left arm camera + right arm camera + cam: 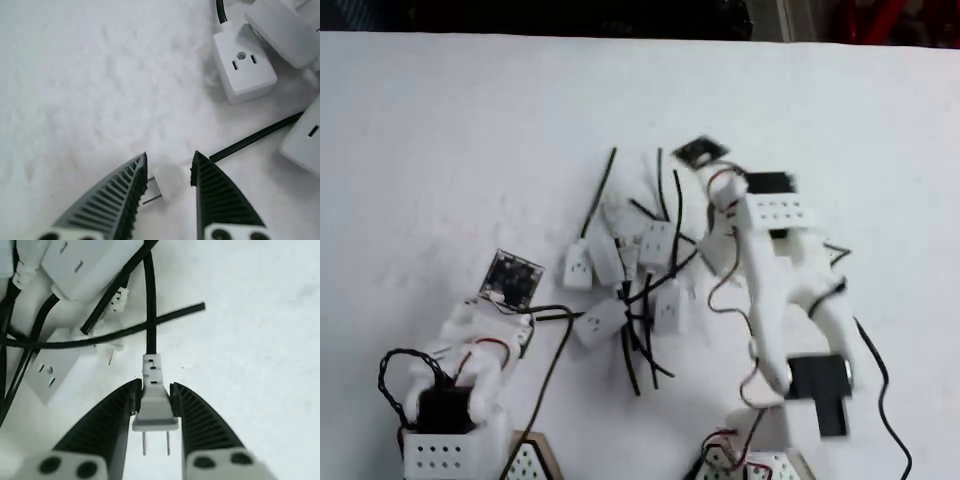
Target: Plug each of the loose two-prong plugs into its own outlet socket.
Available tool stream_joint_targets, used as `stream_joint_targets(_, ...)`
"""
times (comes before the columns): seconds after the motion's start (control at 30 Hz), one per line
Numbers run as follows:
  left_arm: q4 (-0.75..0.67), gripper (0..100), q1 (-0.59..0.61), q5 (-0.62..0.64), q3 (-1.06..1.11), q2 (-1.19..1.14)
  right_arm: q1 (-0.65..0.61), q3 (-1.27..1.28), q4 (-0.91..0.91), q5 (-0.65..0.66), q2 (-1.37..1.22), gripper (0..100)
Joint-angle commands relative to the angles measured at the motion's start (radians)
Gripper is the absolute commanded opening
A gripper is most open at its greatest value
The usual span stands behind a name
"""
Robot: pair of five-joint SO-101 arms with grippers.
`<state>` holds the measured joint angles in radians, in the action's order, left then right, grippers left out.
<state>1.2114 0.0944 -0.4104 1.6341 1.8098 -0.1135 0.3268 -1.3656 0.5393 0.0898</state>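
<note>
My left gripper (169, 160) is open, low over the white table, with a small white two-prong plug (167, 181) lying between its fingers. The plug's prongs point at one finger and its black cable (255, 137) runs off toward the sockets. A white outlet socket (244, 64) lies face up just beyond. My right gripper (154, 387) is shut on a grey-white two-prong plug (155, 412), prongs toward the camera, and its black cable (149, 305) leads away to the pile. In the high view the sockets and cables (635, 275) are heaped mid-table between the two arms.
Several white socket blocks (578, 268) and crossed black cables (640, 350) crowd the middle. Another socket (47, 375) and a loose plug (112, 347) lie beside my right gripper. The table (440, 140) is bare white toward the far and left sides.
</note>
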Motion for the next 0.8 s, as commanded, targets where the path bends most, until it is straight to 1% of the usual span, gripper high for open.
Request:
stream_joint_targets(0.0,-0.026,16,-0.002,-0.003,-0.008,0.015,0.021,-0.084,-0.081,0.008,0.185,1.8)
stream_joint_targets(0.2,-0.025,16,-0.002,-0.003,-0.008,0.015,0.033,-0.135,-0.16,-0.002,0.383,1.8)
stream_joint_targets(0.33,-0.021,16,-0.002,-0.003,-0.008,0.015,0.107,-0.129,-0.156,-0.003,0.472,1.8)
stream_joint_targets(0.47,-0.021,16,-0.002,-0.003,-0.008,0.015,0.168,-0.1,-0.154,-0.025,0.479,1.8)
stream_joint_targets(0.6,-0.021,16,-0.002,-0.003,-0.008,0.015,0.124,0.018,-0.15,-0.031,0.479,1.8)
stream_joint_targets(0.77,-0.021,16,-0.002,-0.003,-0.008,0.015,0.001,0.196,-0.15,-0.037,0.479,3.0)
